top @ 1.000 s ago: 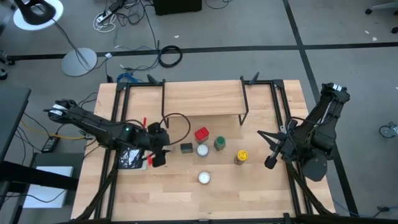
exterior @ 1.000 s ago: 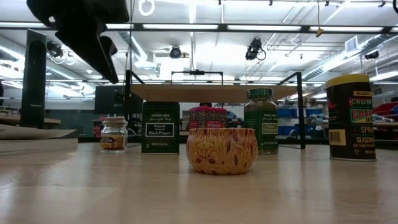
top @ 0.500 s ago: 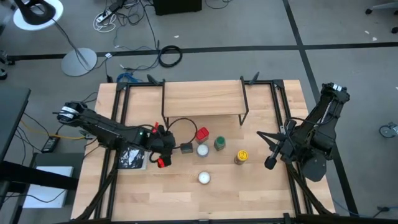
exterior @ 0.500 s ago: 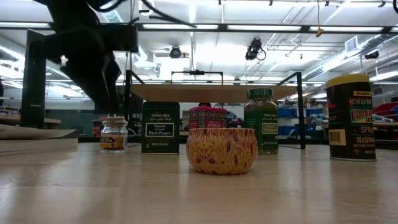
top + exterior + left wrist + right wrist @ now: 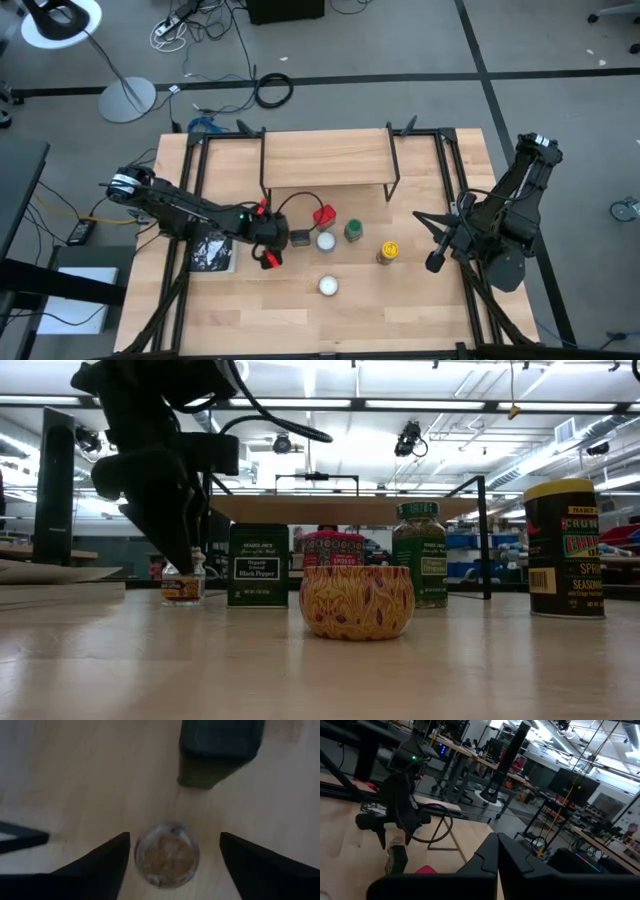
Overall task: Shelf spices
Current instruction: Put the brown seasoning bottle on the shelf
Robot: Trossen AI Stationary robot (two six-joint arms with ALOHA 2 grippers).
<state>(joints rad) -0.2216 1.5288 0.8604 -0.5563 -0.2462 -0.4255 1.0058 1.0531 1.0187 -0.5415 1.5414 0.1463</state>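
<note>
The shelf [image 5: 325,160] stands on black legs at the table's far side, with nothing on it. In front of it stand the spices: a dark square tin [image 5: 299,238], a red box [image 5: 324,215], a green-lidded jar [image 5: 353,231] and a yellow-lidded jar [image 5: 388,250]. The small tan jar [image 5: 167,856] stands upright left of the tin. My left gripper [image 5: 172,865] is open and points steeply down, one finger on either side of the jar without touching it. In the low view a finger partly covers the jar [image 5: 184,582]. My right gripper [image 5: 420,215] waits shut, raised at the table's right.
Two white round objects [image 5: 325,241] [image 5: 328,286] sit among the spices; the nearer one shows as a patterned round tin [image 5: 357,601]. A dark printed sheet [image 5: 212,253] lies left of my left gripper. A black cable [image 5: 285,195] loops over the table behind the tin.
My left gripper has come down and toward the table's right edge. It began well above the small tan jar, to its left. Its fingers now reach down around the jar. The jar and the other spices have stayed where they were.
</note>
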